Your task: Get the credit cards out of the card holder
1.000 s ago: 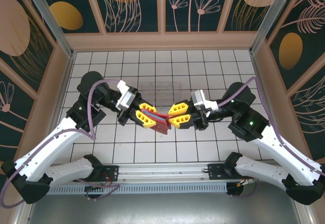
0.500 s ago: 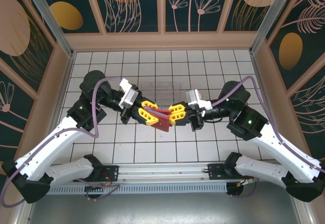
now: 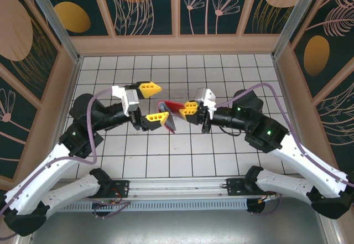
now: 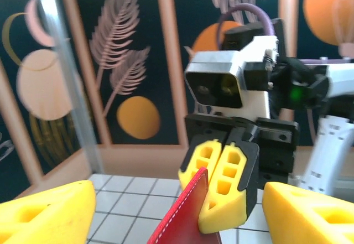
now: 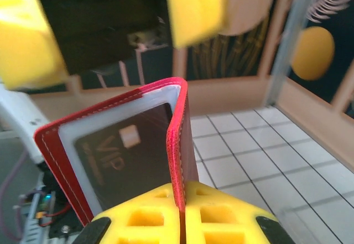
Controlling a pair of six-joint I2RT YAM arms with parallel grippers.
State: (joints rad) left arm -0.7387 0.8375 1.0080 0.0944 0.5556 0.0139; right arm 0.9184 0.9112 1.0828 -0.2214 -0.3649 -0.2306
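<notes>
1. The right gripper [image 3: 187, 110] was clenched on the card holder [image 3: 172, 109]. It held the holder off the table, between the two arms.
2. In the right wrist view, the fingers pinched the holder [image 5: 110, 139] by one cover, away from its fold. The holder stood up and away from them, half open like a book.
3. A dark card [image 5: 124, 150] sat in the opened pocket with its face towards the right wrist camera. A pale margin framed it, and whether that was the pocket lining or the second card could not be told.
4. The left gripper [image 3: 164, 102] was released, with its jaws wide apart. It faced the holder's free end from the left and lay just beside it without touching.
5. In the left wrist view, the holder's red edge [image 4: 185, 213] rose in the gap between the left fingers [image 4: 50, 211], in front of the right gripper [image 4: 221, 186].
6. The holder's long axis ran roughly from one gripper to the other. The left arm was therefore judged the one placed to draw the card out, pulling away from the right gripper's hold.
</notes>
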